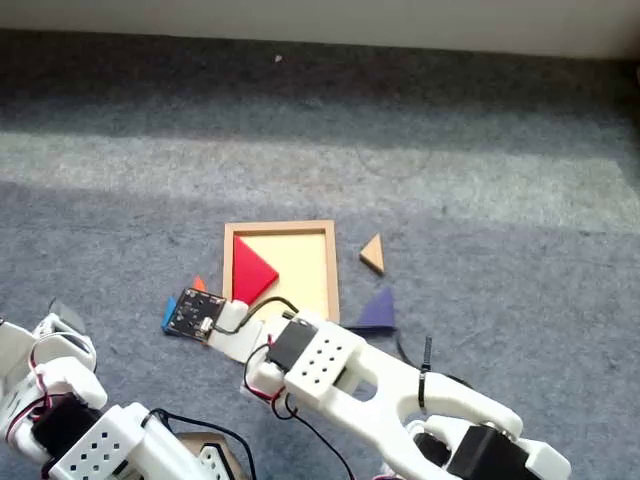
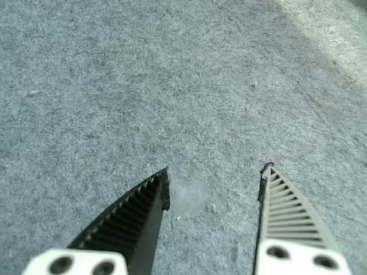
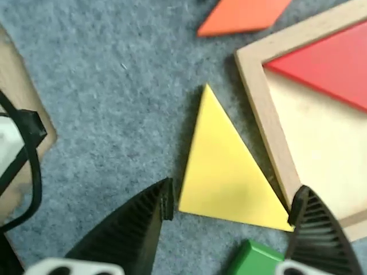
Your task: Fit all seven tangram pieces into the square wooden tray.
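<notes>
Right wrist view: hand (image 3: 232,203) spread, flanking yellow triangle (image 3: 223,172).

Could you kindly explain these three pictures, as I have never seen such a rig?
These are two white robot arms with pincer grippers on a grey carpet. The high view looks down from a fixed camera; the other two come from cameras on each wrist. The wooden tray holds one red triangle. A tan triangle and a purple triangle lie beside it. The left gripper is open over bare carpet. The right gripper is open around a yellow triangle by the tray, near an orange piece and a green piece. Nothing is held.
</notes>
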Controlling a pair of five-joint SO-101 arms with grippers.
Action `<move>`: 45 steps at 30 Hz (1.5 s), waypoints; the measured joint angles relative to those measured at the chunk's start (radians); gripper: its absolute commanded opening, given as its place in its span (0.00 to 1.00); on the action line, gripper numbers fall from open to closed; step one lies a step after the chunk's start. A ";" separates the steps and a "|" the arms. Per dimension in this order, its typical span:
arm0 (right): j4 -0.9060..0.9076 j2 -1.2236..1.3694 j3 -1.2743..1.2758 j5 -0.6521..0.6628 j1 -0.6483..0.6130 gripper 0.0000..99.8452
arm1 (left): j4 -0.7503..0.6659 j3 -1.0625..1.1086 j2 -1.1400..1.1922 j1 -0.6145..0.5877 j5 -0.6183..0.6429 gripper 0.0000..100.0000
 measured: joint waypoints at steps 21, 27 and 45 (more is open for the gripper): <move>0.025 0.331 -0.150 -0.017 -0.009 0.31 | 0.000 0.000 0.000 0.000 0.000 0.25; 0.032 0.405 -0.195 -0.015 0.017 0.31 | 0.000 0.000 0.000 0.000 0.000 0.25; 0.021 0.414 -0.226 0.011 0.110 0.07 | 0.000 0.000 0.000 0.000 0.000 0.25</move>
